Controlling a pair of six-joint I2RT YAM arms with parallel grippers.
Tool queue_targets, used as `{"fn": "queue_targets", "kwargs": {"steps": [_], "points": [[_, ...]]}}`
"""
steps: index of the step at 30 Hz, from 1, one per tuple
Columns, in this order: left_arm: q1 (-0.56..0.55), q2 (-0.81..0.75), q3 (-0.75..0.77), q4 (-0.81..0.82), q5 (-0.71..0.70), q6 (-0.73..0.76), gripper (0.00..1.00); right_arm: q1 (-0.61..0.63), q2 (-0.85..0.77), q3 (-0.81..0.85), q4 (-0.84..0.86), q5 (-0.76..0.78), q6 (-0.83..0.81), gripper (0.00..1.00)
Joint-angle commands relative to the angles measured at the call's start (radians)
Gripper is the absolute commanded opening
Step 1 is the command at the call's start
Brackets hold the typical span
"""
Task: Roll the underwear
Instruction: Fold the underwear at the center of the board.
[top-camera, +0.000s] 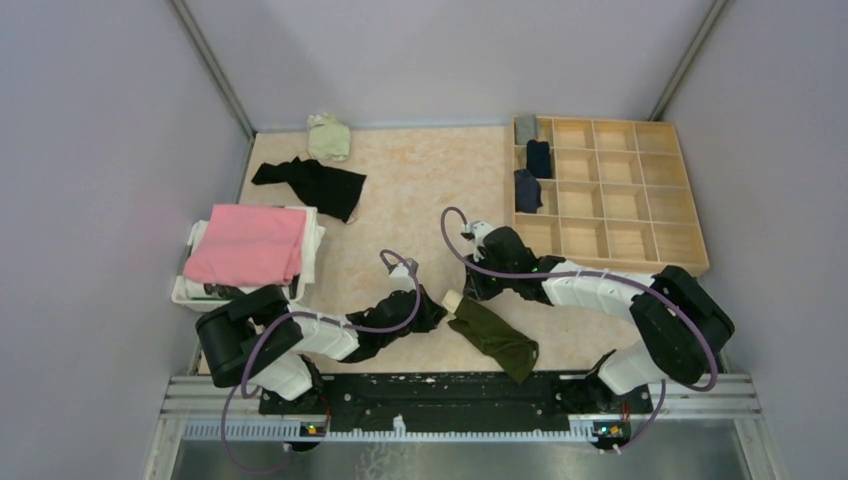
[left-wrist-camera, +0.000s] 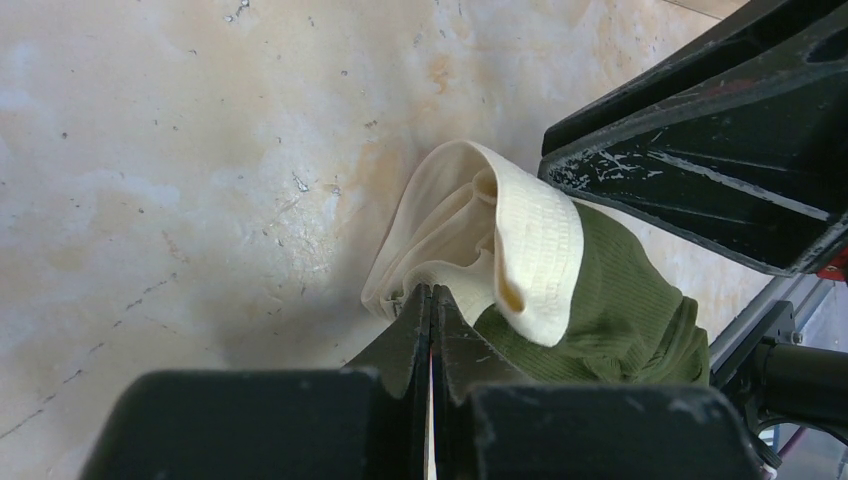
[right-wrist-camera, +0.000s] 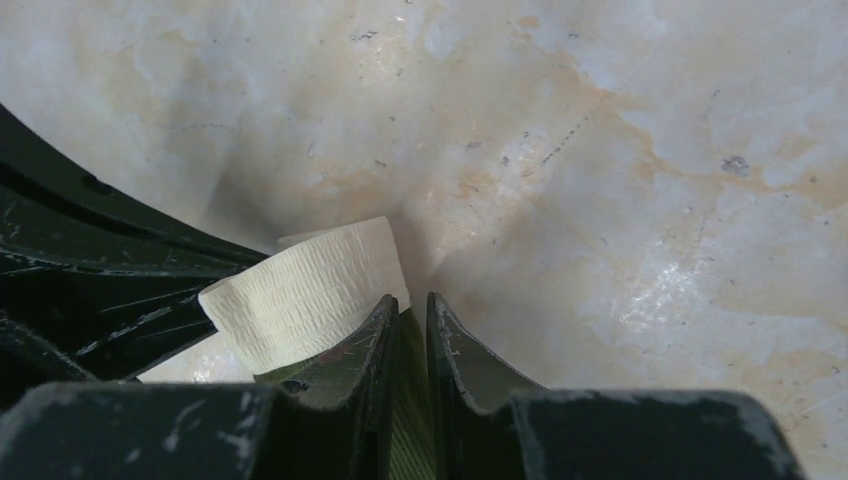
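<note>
Olive ribbed underwear w/ cream waistband (top-camera: 492, 335) is laid upper-left to lower-right, waistband end at both pincers. Its fabric is at right gripper (right-wrist-camera: 412, 305), which is slightly open; left gripper (left-wrist-camera: 431, 292) is pressed together.

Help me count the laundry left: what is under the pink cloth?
The pink cloth lies over a white basket, whose rim shows around it. The cloth covers most of the basket's inside, but white cloth and something dark show at its edges.

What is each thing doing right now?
Olive underwear: stretched out, waistband end curled over, not rolled up.
Right claw: slightly open at olive underwear.
Left claw: shut, tips at its waistband.
Black underwear: crumpled, untouched.
Pale green underwear: bunched, untouched.
Wooden tray: three small bundles in left column.
Pink cloth: folded.
</note>
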Motion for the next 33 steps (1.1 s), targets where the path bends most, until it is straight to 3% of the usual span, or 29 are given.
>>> {"fn": "queue_targets", "kwargs": {"steps": [1,21,33], "points": [[-0.007,0.002,0.008,-0.028,0.002,-0.004,0.00,-0.006,-0.037,-0.002,0.025,-0.078,-0.018,0.16],[-0.007,0.006,0.006,-0.027,0.002,-0.009,0.00,-0.002,-0.046,-0.047,0.034,-0.161,-0.004,0.16],[-0.007,0.008,0.014,-0.034,0.001,-0.009,0.00,0.001,-0.142,-0.043,0.020,-0.115,-0.008,0.27]]}}
